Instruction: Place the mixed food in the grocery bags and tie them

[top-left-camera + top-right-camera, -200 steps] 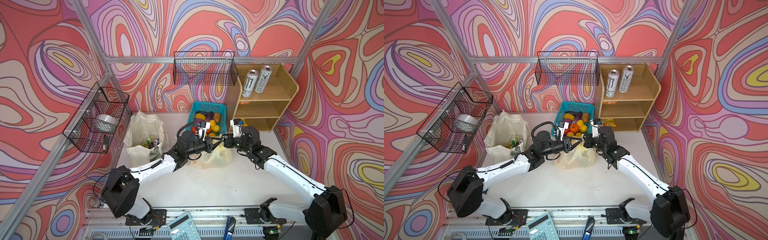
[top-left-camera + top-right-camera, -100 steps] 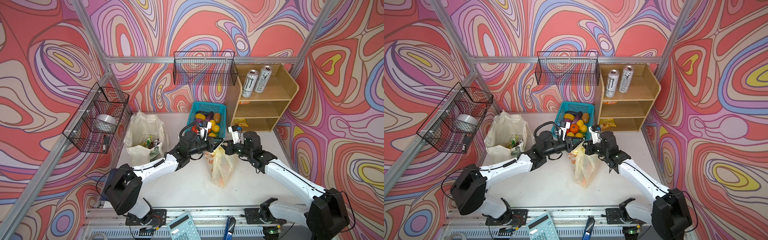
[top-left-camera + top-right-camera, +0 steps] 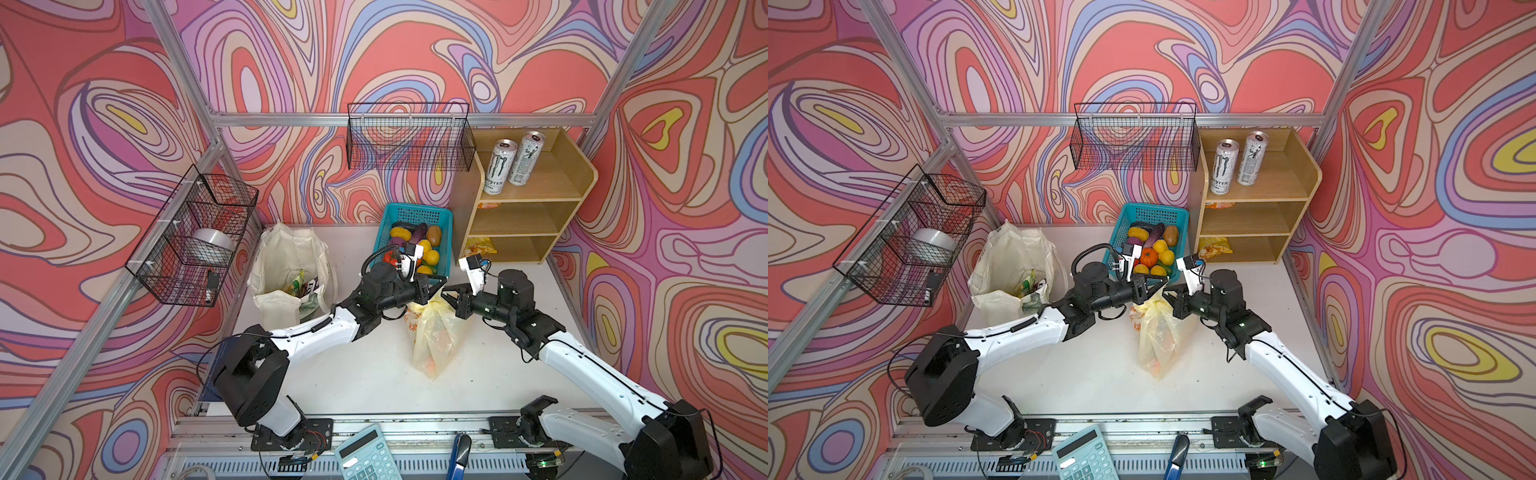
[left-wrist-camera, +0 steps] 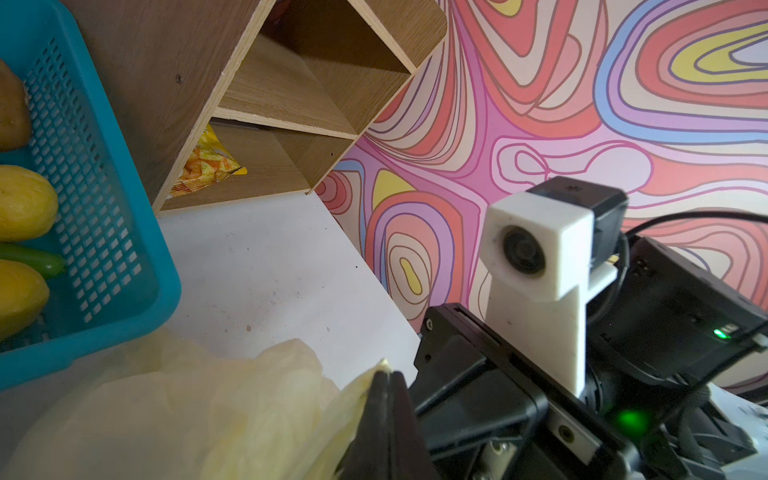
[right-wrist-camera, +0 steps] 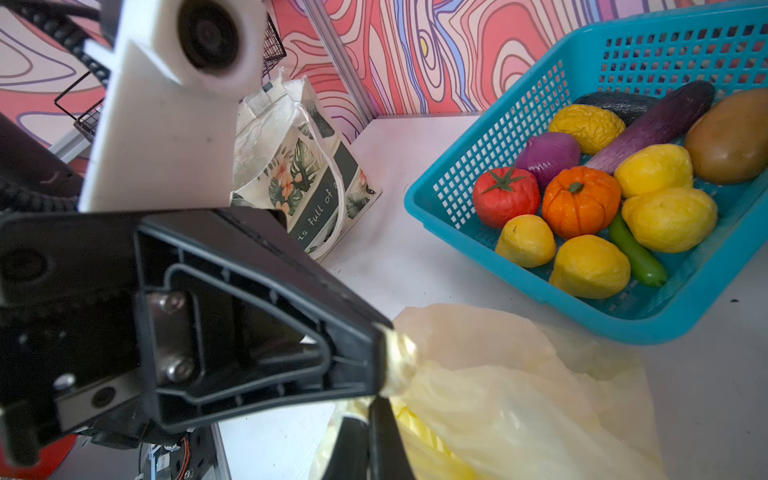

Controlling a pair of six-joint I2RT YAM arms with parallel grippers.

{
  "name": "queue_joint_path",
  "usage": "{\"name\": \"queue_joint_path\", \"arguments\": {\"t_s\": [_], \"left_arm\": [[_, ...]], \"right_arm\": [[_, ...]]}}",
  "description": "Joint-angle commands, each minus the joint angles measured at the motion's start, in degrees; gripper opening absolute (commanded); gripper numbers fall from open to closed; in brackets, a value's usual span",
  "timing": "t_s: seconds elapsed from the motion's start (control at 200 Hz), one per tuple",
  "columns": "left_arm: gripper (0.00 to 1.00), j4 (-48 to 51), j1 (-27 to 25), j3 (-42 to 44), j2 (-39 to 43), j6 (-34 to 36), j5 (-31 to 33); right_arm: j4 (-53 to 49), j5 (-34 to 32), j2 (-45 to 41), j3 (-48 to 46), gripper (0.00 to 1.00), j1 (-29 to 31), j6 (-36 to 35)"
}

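1. Arms reach inward from the front edge of the bench (image 3: 353, 386), forearms low. The wrists are turned so the two grippers point at each other above the bench's middle, tips almost meeting.
2. The left gripper (image 3: 441, 286) is clamped on the twisted top of the plastic bag (image 3: 434, 336), which hangs below it at mid-bench, its bottom toward the front edge.
3. The right gripper (image 3: 448, 296) has its jaws closed just beside that pinch. Yellow film lies against its fingers (image 5: 376, 440), but whether any is caught between them cannot be made out.
4. Toy food (image 3: 428, 245) fills the teal basket (image 3: 419, 214) at the middle of the back edge. A snack packet (image 3: 478, 247) lies in the lowest compartment of the shelf (image 3: 536, 189) at the back right corner. The canvas tote (image 3: 282, 257) stands near the back left corner, packets showing in its mouth.
5. Through the bag's film only orange blurs show. Each wrist view cuts off its own fingers at the frame edge.
6. The bag's top sits just beside the basket's front rim. Bare bench lies between the bag and the front edge.
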State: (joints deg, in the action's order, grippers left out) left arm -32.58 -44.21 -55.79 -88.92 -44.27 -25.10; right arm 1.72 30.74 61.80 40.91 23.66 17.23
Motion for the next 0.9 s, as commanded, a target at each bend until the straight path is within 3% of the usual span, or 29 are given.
{"name": "queue_joint_path", "arguments": {"t_s": [0.0,0.165,0.326,0.451,0.581,0.816,0.891], "left_arm": [[0.00,-1.7,0.0,-1.9,-0.8,-0.8,-0.8],[0.00,-1.5,-0.1,-2.1,-0.7,-0.8,-0.8],[0.00,-1.3,-0.1,-2.8,-0.8,-0.9,-1.4],[0.00,-1.4,0.0,-2.9,-0.8,-1.2,-2.0],[0.00,-1.5,-0.1,-2.9,-0.7,-1.4,-2.4],[0.00,-1.0,0.1,-2.9,0.6,0.0,-1.9],[0.16,0.2,0.5,-3.4,1.6,1.9,-1.5]], "right_arm": [[3.1,2.2,1.3,0.0,0.11,0.1,-0.3],[5.2,3.0,3.1,-0.2,0.33,0.1,0.4],[7.0,3.3,4.4,-0.3,0.35,0.0,1.1],[8.1,3.1,5.2,0.0,0.28,0.0,1.6],[9.2,2.1,5.4,0.0,0.00,0.1,2.3],[8.3,1.2,5.0,-0.2,0.00,0.1,1.5],[7.1,1.0,4.7,0.0,0.00,-0.1,0.5]]}}
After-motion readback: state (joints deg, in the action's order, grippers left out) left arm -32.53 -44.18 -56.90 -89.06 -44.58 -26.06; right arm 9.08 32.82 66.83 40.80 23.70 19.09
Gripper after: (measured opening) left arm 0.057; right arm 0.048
